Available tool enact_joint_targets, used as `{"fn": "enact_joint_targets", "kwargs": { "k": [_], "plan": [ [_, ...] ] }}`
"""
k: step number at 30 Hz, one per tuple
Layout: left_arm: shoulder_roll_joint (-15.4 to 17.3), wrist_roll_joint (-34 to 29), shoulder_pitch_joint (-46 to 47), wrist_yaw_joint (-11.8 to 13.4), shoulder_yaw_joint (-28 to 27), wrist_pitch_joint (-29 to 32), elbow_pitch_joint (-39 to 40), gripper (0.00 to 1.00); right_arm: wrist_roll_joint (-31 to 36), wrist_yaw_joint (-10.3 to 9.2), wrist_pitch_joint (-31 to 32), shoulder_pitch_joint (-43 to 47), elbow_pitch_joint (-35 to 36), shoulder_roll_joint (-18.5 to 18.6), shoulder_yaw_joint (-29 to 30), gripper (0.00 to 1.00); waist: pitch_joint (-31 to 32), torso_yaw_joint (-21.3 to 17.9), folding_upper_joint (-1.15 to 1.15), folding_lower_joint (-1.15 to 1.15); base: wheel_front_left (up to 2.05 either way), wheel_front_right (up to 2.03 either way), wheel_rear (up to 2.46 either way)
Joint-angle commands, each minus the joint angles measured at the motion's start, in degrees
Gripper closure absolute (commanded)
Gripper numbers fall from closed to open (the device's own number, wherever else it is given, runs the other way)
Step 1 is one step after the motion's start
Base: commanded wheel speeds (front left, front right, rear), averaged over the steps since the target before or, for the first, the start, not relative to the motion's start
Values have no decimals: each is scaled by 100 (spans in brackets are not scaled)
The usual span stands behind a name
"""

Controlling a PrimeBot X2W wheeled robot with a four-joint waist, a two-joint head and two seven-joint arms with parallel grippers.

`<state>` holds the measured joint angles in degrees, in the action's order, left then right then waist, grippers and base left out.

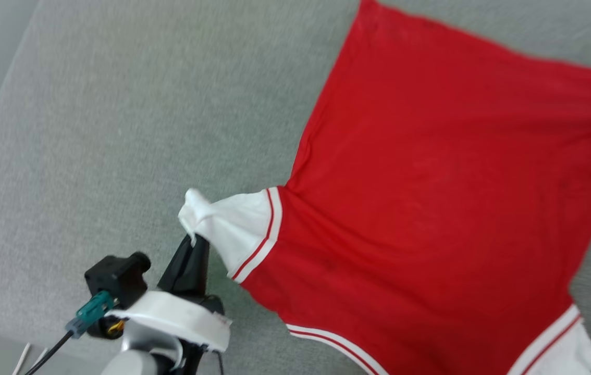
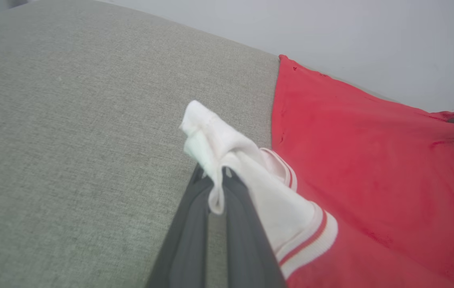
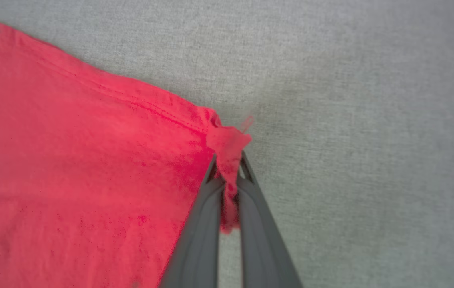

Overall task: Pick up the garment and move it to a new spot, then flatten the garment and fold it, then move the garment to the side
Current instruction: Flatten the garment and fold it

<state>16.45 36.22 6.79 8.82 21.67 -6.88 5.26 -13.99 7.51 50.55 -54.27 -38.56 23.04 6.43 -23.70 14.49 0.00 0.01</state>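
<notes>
A bench [image 1: 92, 130] covered in grey woven cloth, with a rounded edge at the near left, carries a red jersey [image 1: 431, 182]. The jersey lies spread almost flat over the bench's right part, plain red side up. Its white sleeve [image 1: 238, 229], trimmed in red-and-white stripes, points left, with its tip bunched and raised. A second sleeve [image 1: 561, 349] lies at the near right.
</notes>
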Motion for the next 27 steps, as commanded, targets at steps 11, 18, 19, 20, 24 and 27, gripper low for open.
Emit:
{"fn": "enact_joint_targets", "kwargs": {
  "k": [11, 18, 19, 20, 24, 27],
  "plan": [
    [319, 231, -919, 413, -317, 212, -72, 100, -898, -5, 882, 2141, 1089, 500, -884, 100, 1725, -1147, 0, -1, 0, 0, 0],
    [564, 322, -1447, 694, -585, 315, 63, 100, -1263, -5, 1640, 4521, 2271, 266, -465, 100, 2146, -1711, 0, -1, 0, 0, 0],
    [588, 321, -1485, 716, -595, 340, 81, 100, -1262, -4, 1669, 4760, 2373, 196, -393, 100, 2159, -1765, 0, -1, 0, 0, 0],
    [588, 321, -1485, 716, -595, 340, 81, 100, -1262, -4, 1669, 4760, 2373, 196, -393, 100, 2159, -1765, 0, -1, 0, 0, 0],
    [627, 335, -1536, 764, -599, 426, 153, 100, -1253, -4, 1652, 5448, 2708, -79, -183, 0, 2123, -1930, 0, -1, 0, 0, 0],
    [669, 300, -1524, 786, -574, 476, 174, 100, -1235, -3, 1231, 5605, 2986, -282, -27, 0, 2068, -2020, 0, -1, 0, 0, 0]
  ]
}}
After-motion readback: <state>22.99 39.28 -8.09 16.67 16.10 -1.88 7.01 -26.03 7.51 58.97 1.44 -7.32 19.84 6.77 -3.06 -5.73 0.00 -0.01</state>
